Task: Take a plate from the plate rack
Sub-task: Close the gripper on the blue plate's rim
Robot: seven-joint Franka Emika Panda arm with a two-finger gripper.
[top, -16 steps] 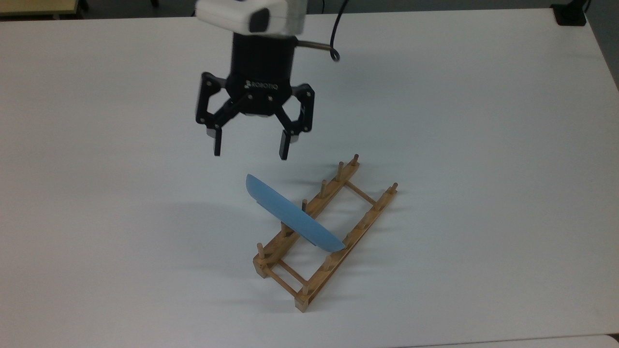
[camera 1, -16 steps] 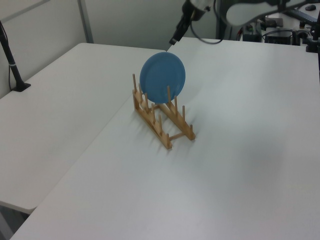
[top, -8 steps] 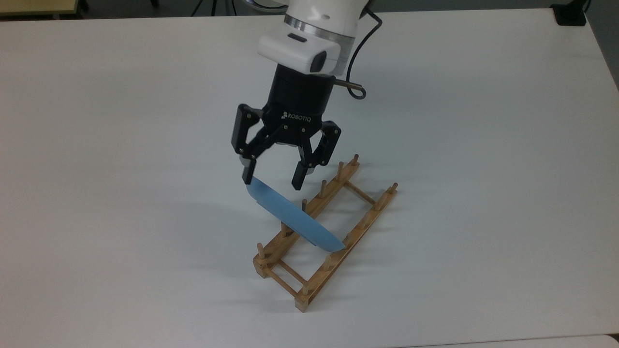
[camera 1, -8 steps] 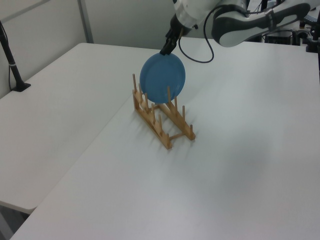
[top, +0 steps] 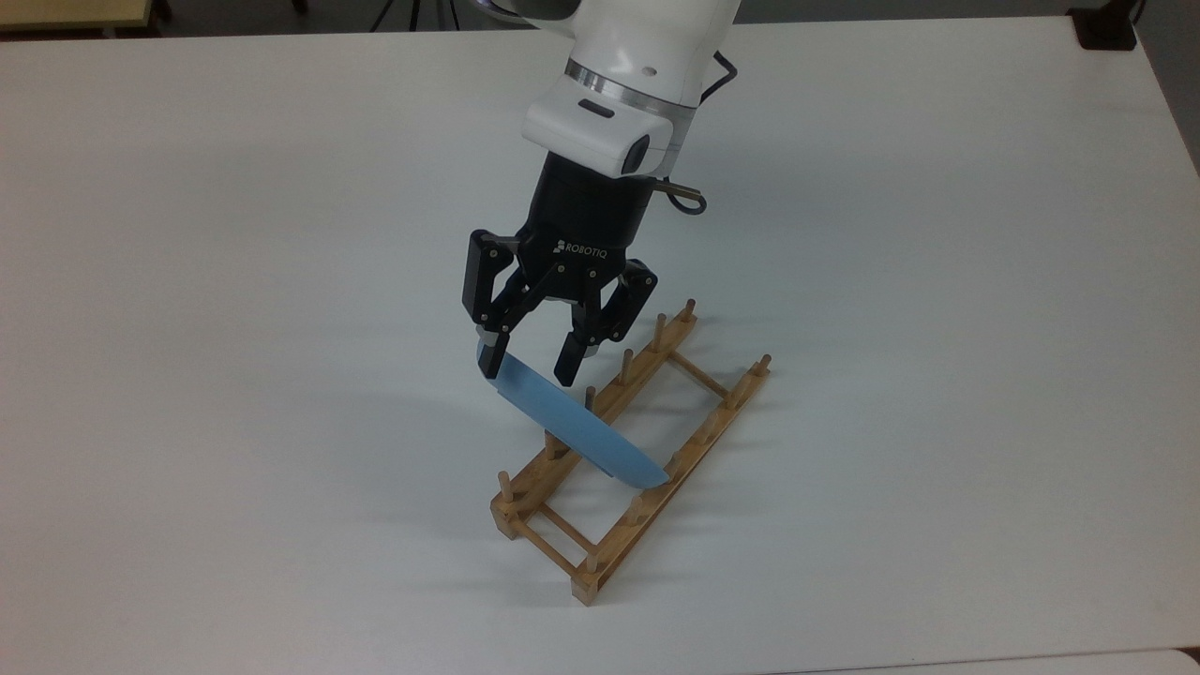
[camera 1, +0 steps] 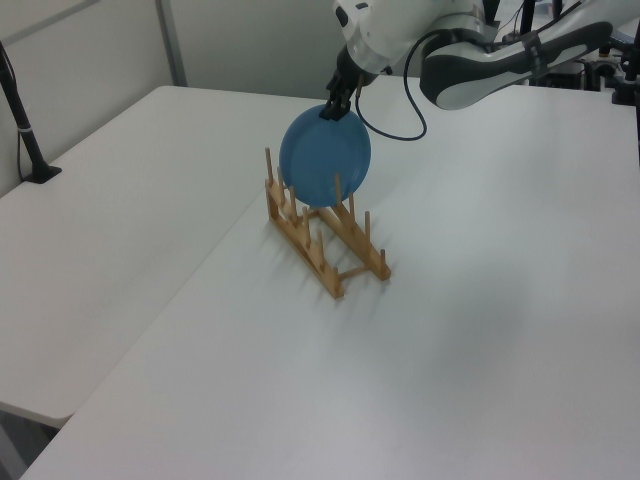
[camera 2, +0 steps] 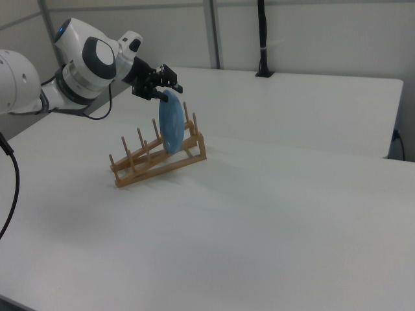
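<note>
Two black fingers [top: 490,359] of the tool [top: 529,364] straddle the light-blue plate's [top: 572,425] top edge, spread and not clamped. The plate stands upright in the wooden plate rack [top: 630,459] on the white worktop [top: 937,281].

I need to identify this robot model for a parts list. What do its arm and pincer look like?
The arm is glossy white with a silver ring at the wrist. The pincer is black, with two jointed fingers and white "ROBOTIQ" lettering on its body. A black cable loops beside the wrist.
</note>
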